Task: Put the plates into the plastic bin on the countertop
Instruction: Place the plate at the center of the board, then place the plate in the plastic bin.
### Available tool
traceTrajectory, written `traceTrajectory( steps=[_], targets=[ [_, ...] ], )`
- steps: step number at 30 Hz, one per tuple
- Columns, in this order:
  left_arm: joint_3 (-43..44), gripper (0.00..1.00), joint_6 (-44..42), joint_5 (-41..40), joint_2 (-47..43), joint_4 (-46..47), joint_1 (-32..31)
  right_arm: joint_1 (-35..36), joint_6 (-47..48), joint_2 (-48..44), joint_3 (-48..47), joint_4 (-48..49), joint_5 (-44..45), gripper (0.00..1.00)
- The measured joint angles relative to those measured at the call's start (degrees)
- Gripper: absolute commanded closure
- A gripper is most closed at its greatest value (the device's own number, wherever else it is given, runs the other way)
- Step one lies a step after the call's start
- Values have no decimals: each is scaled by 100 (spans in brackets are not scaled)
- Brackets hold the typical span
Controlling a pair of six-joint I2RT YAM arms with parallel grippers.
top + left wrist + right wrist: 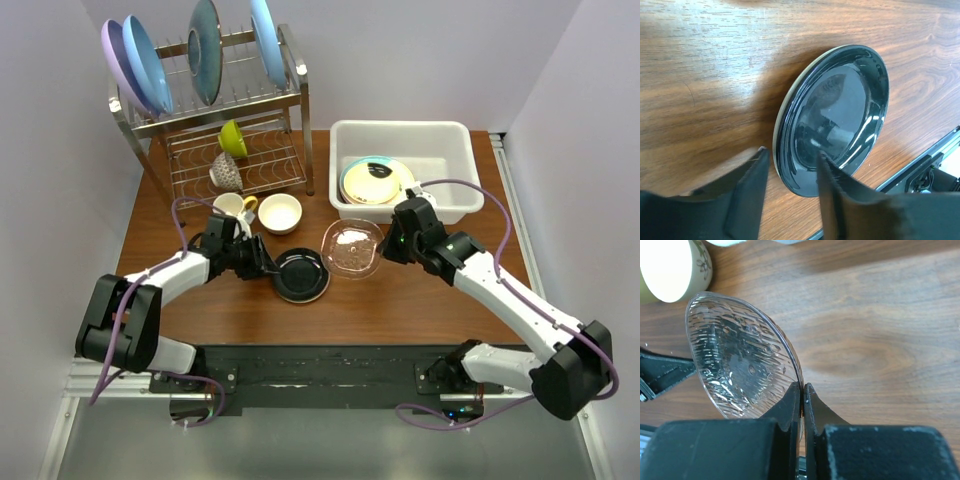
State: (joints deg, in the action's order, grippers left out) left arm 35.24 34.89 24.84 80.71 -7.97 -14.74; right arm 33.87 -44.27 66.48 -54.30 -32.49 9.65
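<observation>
We've got the right pincer (802, 386) pinching the clear glass plate (740, 360) by its rim, probably to lift it into the plastic bin (400, 135). The left pincer (792, 154) is open, lined up around the glossy black plate (840, 110) edge.

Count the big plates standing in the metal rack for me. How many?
4, all on the rack's top shelf: a lilac plate far left, a blue plate beside it, a dark teal plate in the middle, a light blue plate at right. Others may hide behind.

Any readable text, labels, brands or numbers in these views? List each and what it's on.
None readable in any view: no text on the glossy black round plate, clear glass plate or white rectangular plastic bin.
The cream vessel carries a flower motif, not lettering.
</observation>
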Motion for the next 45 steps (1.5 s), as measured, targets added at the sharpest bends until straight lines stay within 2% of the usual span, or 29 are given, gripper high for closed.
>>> traceTrajectory(
  steps=[3, 8, 9, 12, 19, 32, 45],
  targets=[
    [0, 27, -9, 2, -11, -15, 0, -9, 52, 247, -280, 20, -4, 100],
    [0, 13, -17, -68, -61, -81, 0, -109, 192, 754, -949, 59, -9, 100],
    [0, 5, -13, -101, -94, -94, 0, -162, 236, 885, -1121, 52, -9, 100],
    [0, 0, -52, -129, -195, -111, 0, -315, 343, 1169, -1473, 83, -22, 100],
    [2, 0, -153, -153, -612, -149, 0, -955, 490, 1602, -1792, 219, -354, 100],
    [-70, 0, -179, -144, -824, -146, 0, -2033, 643, 2647, -2470, 518, -927, 100],
    [-160, 0, -258, -107, -872, -162, 0, -2334, 791, 3751, -3346, 634, -1200, 100]
  ],
)
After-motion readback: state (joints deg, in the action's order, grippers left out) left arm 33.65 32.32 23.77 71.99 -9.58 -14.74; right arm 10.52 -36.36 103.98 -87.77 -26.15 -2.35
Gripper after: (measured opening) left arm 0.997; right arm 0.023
